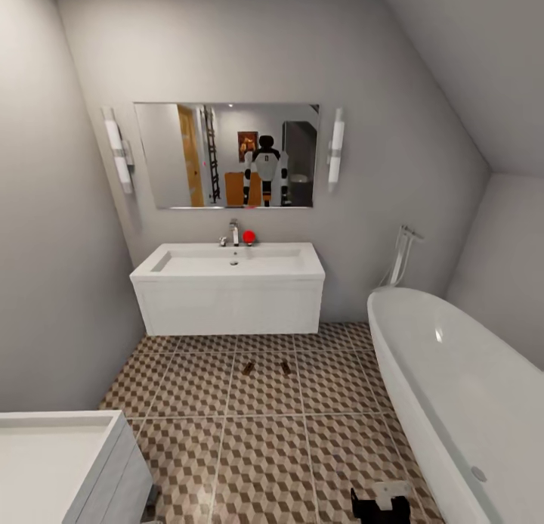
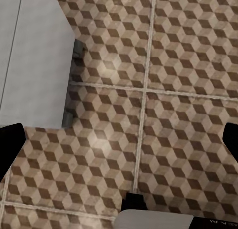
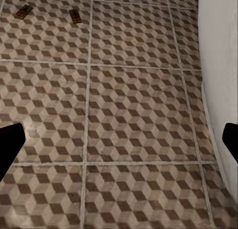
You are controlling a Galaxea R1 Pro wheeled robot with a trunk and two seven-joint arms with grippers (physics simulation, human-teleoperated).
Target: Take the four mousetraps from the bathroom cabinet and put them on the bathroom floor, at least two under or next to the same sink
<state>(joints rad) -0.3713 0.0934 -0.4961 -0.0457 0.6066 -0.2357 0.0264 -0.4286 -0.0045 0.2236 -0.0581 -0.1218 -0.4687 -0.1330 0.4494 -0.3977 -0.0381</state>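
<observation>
Head camera first: I'm looking at the sink (image 1: 230, 263), a white basin on a boxy white vanity against the far wall, chrome tap (image 1: 233, 232) at its back edge with a small red object (image 1: 248, 237) just beside it. A mirror (image 1: 227, 155) above reflects my robot. Two mousetraps (image 1: 248, 368) (image 1: 285, 367) lie flat on the bathroom floor (image 1: 264, 448), side by side but apart, just in front of the vanity. A white bathtub (image 1: 461, 395) runs along the right, and a second white unit (image 1: 64, 463) fills the lower left corner. A black and white part of my right arm (image 1: 380, 503) pokes in at the bottom edge.

Left wrist camera: the left gripper (image 2: 119, 140) stands wide, its dark fingertips (image 2: 10, 140) at either edge of the picture, nothing between them but cube-patterned tile. The grey-white side of the near unit (image 2: 34, 55) sits at one corner.

Right wrist camera: the right gripper (image 3: 119, 142) is also spread wide and holds nothing, dark fingertips (image 3: 10, 142) at both edges. Both mousetraps (image 3: 23, 11) (image 3: 75, 16) lie on the tiles well ahead of it, and the tub's white wall (image 3: 220, 65) borders the floor
</observation>
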